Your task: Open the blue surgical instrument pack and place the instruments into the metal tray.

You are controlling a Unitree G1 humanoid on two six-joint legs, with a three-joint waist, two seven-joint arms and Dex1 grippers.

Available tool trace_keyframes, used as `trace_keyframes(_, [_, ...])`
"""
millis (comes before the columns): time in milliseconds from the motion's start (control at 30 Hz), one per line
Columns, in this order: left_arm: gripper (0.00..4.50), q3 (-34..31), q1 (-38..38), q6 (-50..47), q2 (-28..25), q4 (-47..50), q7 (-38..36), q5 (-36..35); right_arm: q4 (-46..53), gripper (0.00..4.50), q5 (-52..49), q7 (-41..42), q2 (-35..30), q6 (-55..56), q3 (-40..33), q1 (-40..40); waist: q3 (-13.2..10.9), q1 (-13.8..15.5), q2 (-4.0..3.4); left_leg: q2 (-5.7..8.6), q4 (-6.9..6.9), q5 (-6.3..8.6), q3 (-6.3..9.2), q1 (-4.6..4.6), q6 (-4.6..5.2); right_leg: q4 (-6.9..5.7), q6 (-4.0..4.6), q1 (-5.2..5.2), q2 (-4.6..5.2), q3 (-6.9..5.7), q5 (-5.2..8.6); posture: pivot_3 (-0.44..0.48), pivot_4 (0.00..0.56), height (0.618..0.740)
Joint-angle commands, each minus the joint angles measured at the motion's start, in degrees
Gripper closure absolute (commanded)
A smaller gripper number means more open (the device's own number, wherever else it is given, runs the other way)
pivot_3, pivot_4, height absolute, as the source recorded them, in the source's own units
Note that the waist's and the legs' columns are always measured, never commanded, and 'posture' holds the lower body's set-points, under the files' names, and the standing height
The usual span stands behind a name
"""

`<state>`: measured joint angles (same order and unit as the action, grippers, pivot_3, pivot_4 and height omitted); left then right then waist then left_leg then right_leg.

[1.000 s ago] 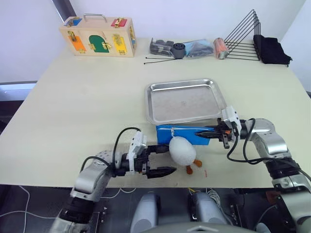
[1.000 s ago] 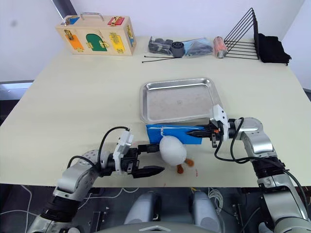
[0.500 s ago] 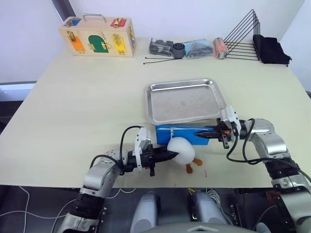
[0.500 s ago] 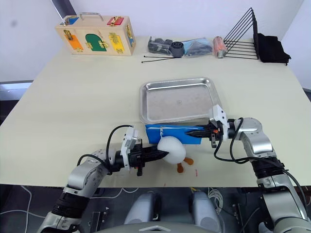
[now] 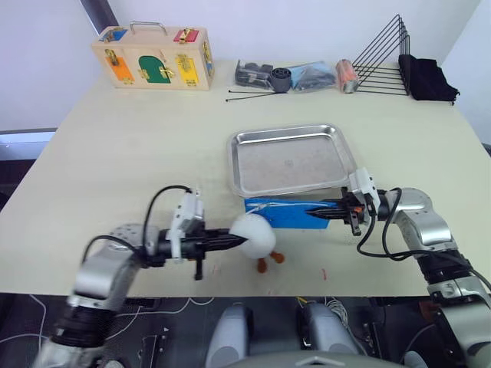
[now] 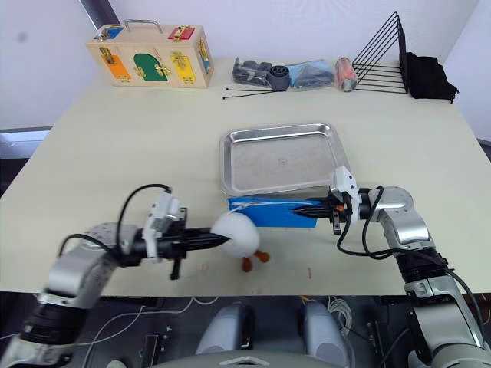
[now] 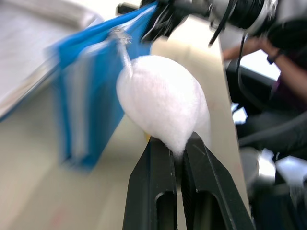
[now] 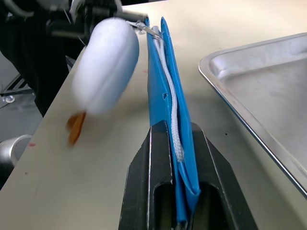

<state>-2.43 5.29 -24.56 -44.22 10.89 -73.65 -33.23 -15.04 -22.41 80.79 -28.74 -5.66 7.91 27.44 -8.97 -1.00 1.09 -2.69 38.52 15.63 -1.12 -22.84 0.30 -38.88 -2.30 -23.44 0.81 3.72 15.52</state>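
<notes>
The blue surgical instrument pack is held closed and upright above the table, right in front of the metal tray, which holds nothing. My right gripper is shut on the pack's right end, and its fingers clamp the blue edge beside the white zipper. A white plush toy with orange feet hangs from the zipper at the pack's left end. My left gripper is shut on this toy, its fingertips pinching the fluff. The instruments are hidden.
Along the table's far edge stand a wooden latch box, a plastic bag of dark parts, two thin black rods, an orange can, a black wire rack and a black cloth. A person's arm shows beyond the table.
My left gripper went from open to shut on the white plush toy and drew it to the left, away from the pack's corner. The right gripper has kept its hold.
</notes>
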Motion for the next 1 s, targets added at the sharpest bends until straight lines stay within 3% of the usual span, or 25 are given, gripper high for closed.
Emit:
trace_keyframes(33, [4.46, -3.64, 0.68, 0.56, -3.88, -3.14, -3.40, -0.73, 0.75, 4.50, -1.15, 0.33, 0.15, 1.12, -1.75, -0.21, -0.01, 0.02, 0.00, 0.00, 0.00, 0.00, -0.02, 0.00, 0.00, 0.00, 0.00, 0.00, 0.01, 0.00, 0.00, 0.000, 0.150, 0.740])
trace_keyframes(400, [4.46, -2.59, 2.33, 6.75, -11.06, -14.37, -6.09, 7.44, 0.89, 4.50, -1.32, 0.25, 0.73, 1.21, -2.00, -0.27, -0.03, 0.04, -0.03, 0.00, -0.01, 0.00, -0.06, 0.00, 0.00, 0.00, 0.01, -0.02, -0.02, -0.02, 0.01, 0.000, 0.150, 0.740])
trace_keyframes(767, [4.46, 6.29, 2.69, 10.06, -7.87, -17.70, -4.82, 14.25, 1.66, 4.50, -2.91, 0.87, 1.52, 0.55, -2.54, -0.41, 0.00, 0.10, -0.07, 0.00, -0.01, 0.00, -0.09, 0.01, 0.00, -0.01, 0.00, -0.01, 0.00, 0.00, 0.00, 0.000, 0.150, 0.740])
trace_keyframes(1000, [4.46, 6.29, 2.39, 9.22, -6.27, -18.35, -5.56, 13.37, 4.02, 4.50, -8.46, 0.89, 1.36, -4.56, -5.14, -0.05, 0.03, 0.34, -0.14, 0.03, -0.01, 0.00, -0.11, 0.01, 0.00, -0.01, 0.00, 0.00, 0.04, 0.01, 0.00, 0.000, 0.150, 0.740])
